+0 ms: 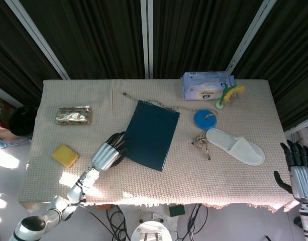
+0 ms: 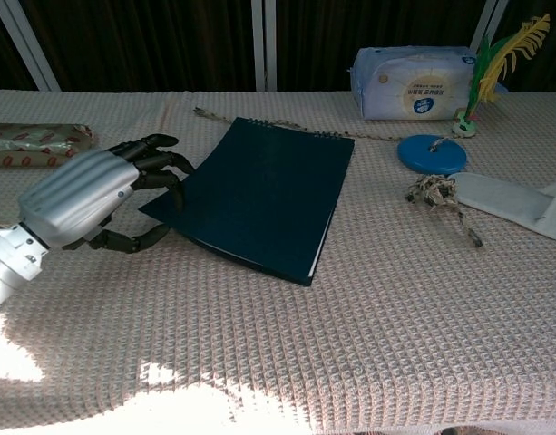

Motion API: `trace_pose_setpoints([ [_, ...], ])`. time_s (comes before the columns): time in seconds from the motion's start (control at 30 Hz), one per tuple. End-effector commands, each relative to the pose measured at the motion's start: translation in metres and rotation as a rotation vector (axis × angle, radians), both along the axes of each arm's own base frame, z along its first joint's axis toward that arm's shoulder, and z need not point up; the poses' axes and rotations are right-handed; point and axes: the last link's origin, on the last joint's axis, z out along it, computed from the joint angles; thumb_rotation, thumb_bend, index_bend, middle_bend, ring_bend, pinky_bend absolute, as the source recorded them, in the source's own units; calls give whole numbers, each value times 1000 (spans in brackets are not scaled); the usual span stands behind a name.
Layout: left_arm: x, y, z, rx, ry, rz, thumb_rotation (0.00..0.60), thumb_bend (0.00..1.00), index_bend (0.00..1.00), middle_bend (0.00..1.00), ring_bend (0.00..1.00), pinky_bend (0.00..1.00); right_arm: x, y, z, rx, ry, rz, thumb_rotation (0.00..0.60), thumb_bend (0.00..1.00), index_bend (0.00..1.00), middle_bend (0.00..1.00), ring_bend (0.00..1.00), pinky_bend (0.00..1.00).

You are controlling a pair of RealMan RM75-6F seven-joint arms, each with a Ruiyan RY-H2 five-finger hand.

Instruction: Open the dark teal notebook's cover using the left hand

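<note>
One table (image 1: 234, 186) with a beige waffle-weave cloth carries one closed dark teal spiral-bound notebook (image 1: 151, 134) near its middle. One white slipper (image 1: 235, 146) lies right of the notebook, cut off in the chest view. The silver left hand (image 2: 94, 195) touches the notebook's left edge, fingers (image 2: 160, 163) curled, grasping nothing. The right hand (image 1: 299, 173), far right of the notebook, hangs released off the table.

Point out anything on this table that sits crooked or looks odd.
The dark teal notebook lies skewed to the table's edges, its near-left corner against the left hand's fingertips. Still closed. A lone white slipper lies diagonally at the right.
</note>
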Motion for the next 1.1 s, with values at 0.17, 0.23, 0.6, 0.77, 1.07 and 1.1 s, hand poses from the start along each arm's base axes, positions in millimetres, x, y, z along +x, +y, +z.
trace_pose_setpoints([
  [0.17, 5, 8, -8, -15, -25, 14, 600, 420, 606, 292, 98, 181, -3, 0, 3, -7, -3, -9, 600, 337, 0, 0, 0, 0],
  [0.23, 6, 8, -4, -2, -40, -4, 600, 423, 645, 321, 109, 187, -3, -1, 4, -8, -3, -10, 600, 336, 0, 0, 0, 0],
  [0.6, -8, -11, 22, 35, -118, -60, 600, 469, 771, 441, 176, 211, -2, -1, 2, -2, -3, -2, 600, 336, 0, 0, 0, 0],
  [0.77, -31, -34, 44, 24, -169, -43, 600, 483, 783, 453, 177, 211, -1, 0, 1, 0, -1, 3, 600, 336, 0, 0, 0, 0],
  [1.07, -77, -107, 110, 26, -272, 81, 600, 489, 793, 463, 191, 215, 2, 3, -1, 0, 3, 19, 600, 336, 0, 0, 0, 0],
  [1.1, -82, -116, 118, 30, -288, 102, 600, 491, 796, 469, 194, 216, 2, 3, -2, 2, 3, 19, 600, 336, 0, 0, 0, 0],
])
